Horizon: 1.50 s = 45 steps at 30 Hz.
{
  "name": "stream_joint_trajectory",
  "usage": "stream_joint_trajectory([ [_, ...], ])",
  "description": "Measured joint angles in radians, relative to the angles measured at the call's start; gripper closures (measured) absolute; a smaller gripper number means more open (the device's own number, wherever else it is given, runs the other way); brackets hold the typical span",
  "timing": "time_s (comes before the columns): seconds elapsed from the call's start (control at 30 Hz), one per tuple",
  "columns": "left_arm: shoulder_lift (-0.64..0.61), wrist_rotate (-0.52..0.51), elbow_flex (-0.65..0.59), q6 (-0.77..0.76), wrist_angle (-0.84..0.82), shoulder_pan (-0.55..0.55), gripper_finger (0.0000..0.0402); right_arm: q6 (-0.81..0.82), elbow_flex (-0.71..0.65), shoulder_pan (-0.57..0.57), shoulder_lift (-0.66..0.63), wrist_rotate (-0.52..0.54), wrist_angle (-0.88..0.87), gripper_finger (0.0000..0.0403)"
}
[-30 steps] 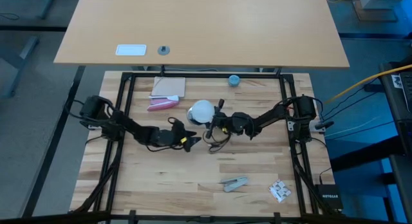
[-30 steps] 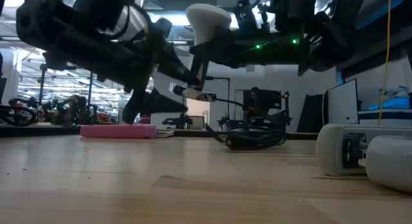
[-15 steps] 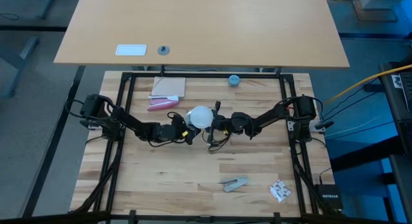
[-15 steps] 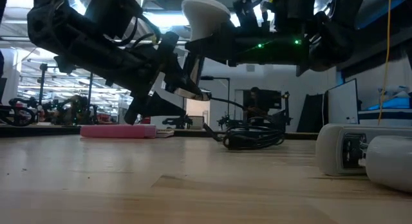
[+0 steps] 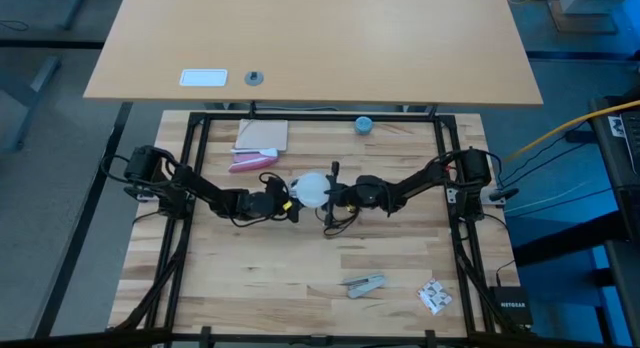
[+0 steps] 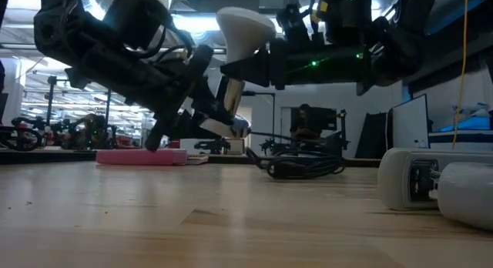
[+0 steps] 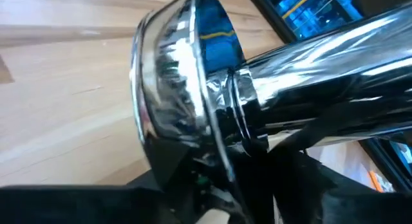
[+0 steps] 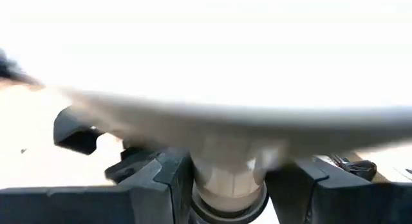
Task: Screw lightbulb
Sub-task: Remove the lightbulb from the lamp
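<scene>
The lightbulb (image 5: 313,187) is a white frosted dome held up over the table's middle; in the low view the lightbulb (image 6: 245,28) sits above both grippers. My right gripper (image 5: 333,193) reaches in from the right and is shut on it. My left gripper (image 5: 291,200) comes from the left, just below the dome, around a shiny silver socket (image 7: 170,102). That socket (image 6: 232,91) shows as a pale cylinder under the bulb. A thin black cord (image 6: 300,165) runs from there to a coil lying on the table. My left gripper has the silver socket (image 6: 232,91) between its two fingers, slanting down from the table's left. The socket is lifted clear of the table, right under the bulb. The fingers themselves hide the place of contact. My right gripper pinches the bulb's narrow neck (image 8: 228,176) between its two fingers, coming about level from the table's right. The bulb stands upright, dome (image 6: 245,28) up, lifted clear of the table.
A pink object (image 5: 250,162) and a tan pad (image 5: 262,135) lie at the far left, a blue round thing (image 5: 364,124) at the far edge. A grey clip (image 5: 364,284) and a white packet (image 5: 433,296) lie near the front. Black frame rails (image 5: 196,188) run along both sides.
My left gripper has gone toward the table's far edge, coming in under the bulb. My right gripper has carried the bulb a little toward the near edge, still upright.
</scene>
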Motion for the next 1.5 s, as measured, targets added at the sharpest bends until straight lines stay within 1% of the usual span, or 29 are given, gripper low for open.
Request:
stream_joint_trajectory([
  [0.1, -0.001, 0.024, -0.013, -0.018, -0.004, 0.000, 0.0269, -0.005, 0.000, 0.000, 0.000, -0.017, -0.027, 0.0244],
  [0.2, -0.018, 0.069, -0.044, -0.041, 0.004, -0.001, 0.0277, -0.005, 0.001, 0.000, 0.000, -0.063, -0.048, 0.0244],
  [0.37, -0.115, 0.153, -0.111, -0.043, 0.000, 0.004, 0.0282, -0.002, 0.009, 0.000, 0.000, -0.155, -0.056, 0.0244],
  [0.53, -0.221, 0.244, -0.141, 0.009, -0.033, 0.039, 0.0283, -0.002, 0.009, -0.002, -0.002, -0.208, -0.052, 0.0244],
  [0.63, -0.260, 0.289, -0.141, 0.046, -0.065, 0.062, 0.0282, -0.003, 0.008, -0.002, -0.005, -0.227, -0.051, 0.0244],
  [0.77, -0.304, 0.317, -0.139, 0.051, -0.147, 0.090, 0.0282, -0.004, 0.008, -0.003, -0.003, -0.238, -0.050, 0.0244],
  [0.83, -0.310, 0.337, -0.139, 0.050, -0.178, 0.105, 0.0281, -0.005, 0.006, -0.003, 0.000, -0.244, -0.058, 0.0244],
  [0.97, -0.310, 0.383, -0.139, 0.047, -0.181, 0.136, 0.0281, -0.005, 0.005, -0.003, 0.000, -0.249, -0.063, 0.0244],
  [1.1, -0.310, 0.405, -0.139, 0.048, -0.182, 0.173, 0.0281, -0.005, 0.004, -0.003, 0.000, -0.247, -0.065, 0.0244],
  [1.2, -0.311, 0.393, -0.139, 0.052, -0.178, 0.207, 0.0281, -0.002, 0.003, -0.003, 0.000, -0.254, -0.070, 0.0244],
  [1.27, -0.313, 0.352, -0.137, 0.053, -0.163, 0.237, 0.0281, 0.013, 0.002, 0.002, 0.002, -0.301, -0.084, 0.0244],
  [1.37, -0.314, 0.352, -0.137, 0.069, -0.140, 0.284, 0.0281, 0.014, 0.001, 0.009, 0.003, -0.355, -0.091, 0.0244],
  [1.5, -0.314, 0.372, -0.137, 0.104, -0.067, 0.340, 0.0281, 0.008, 0.001, 0.002, 0.003, -0.311, -0.083, 0.0244],
])
